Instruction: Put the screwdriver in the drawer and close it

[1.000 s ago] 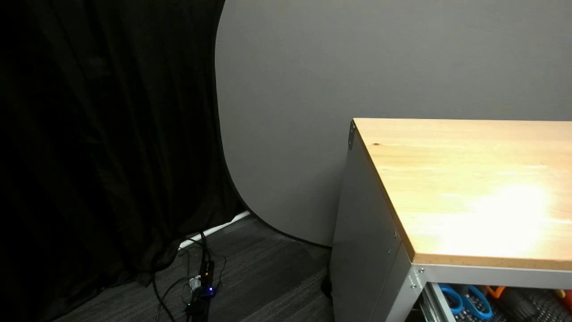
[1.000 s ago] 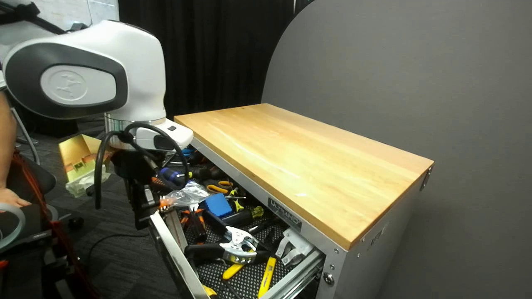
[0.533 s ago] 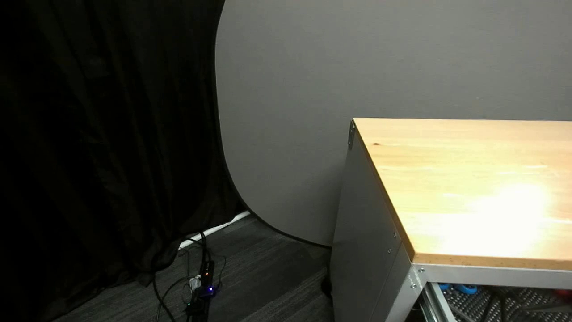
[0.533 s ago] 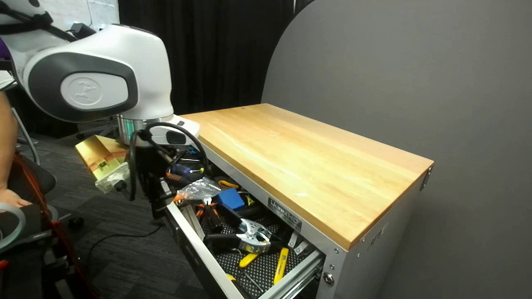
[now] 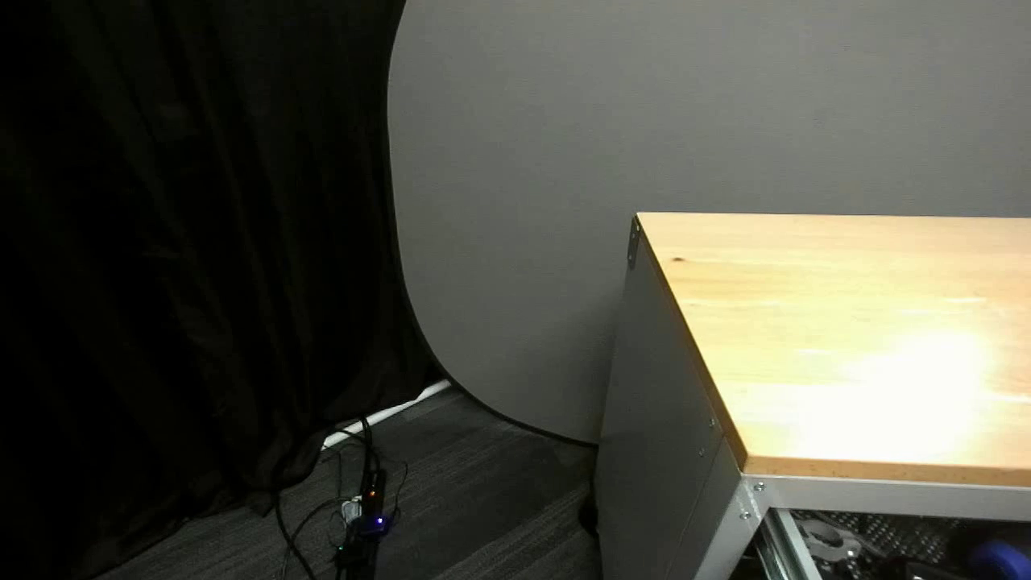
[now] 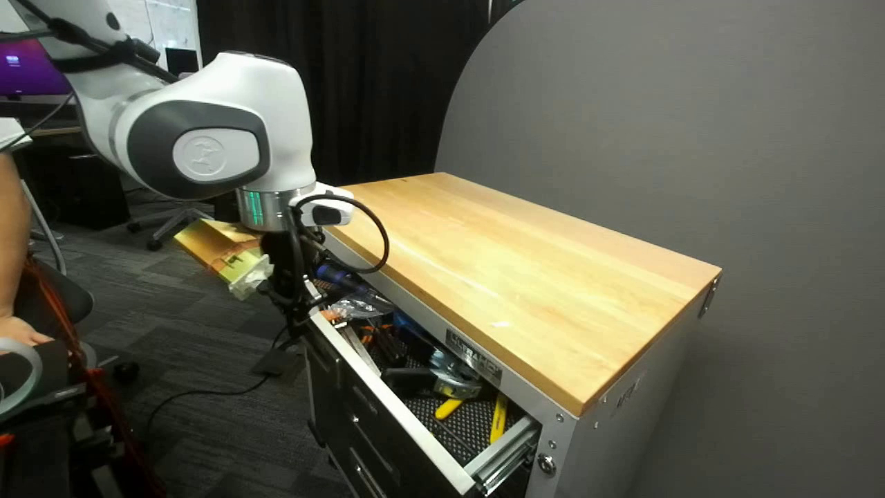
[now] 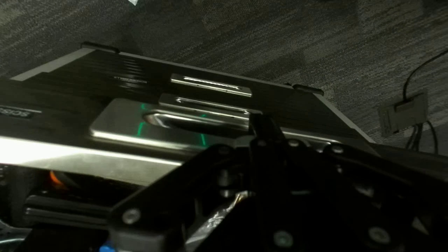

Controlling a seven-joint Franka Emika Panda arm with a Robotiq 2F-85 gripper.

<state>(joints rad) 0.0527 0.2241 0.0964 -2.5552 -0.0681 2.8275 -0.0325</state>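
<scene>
the robotiq gripper — clenched, tips together — is at the front of the partly open top drawer, a spring clamp inside.

White arm (looped black cable)

A wood-topped grey cabinet stands at right; its drawer, open at near right, holds a metal piece and a blue item; beyond rises a grey panel; at left hangs a black curtain.

Glare whitens patches of the tabletop and drawer rim; wrist view dim
</scene>
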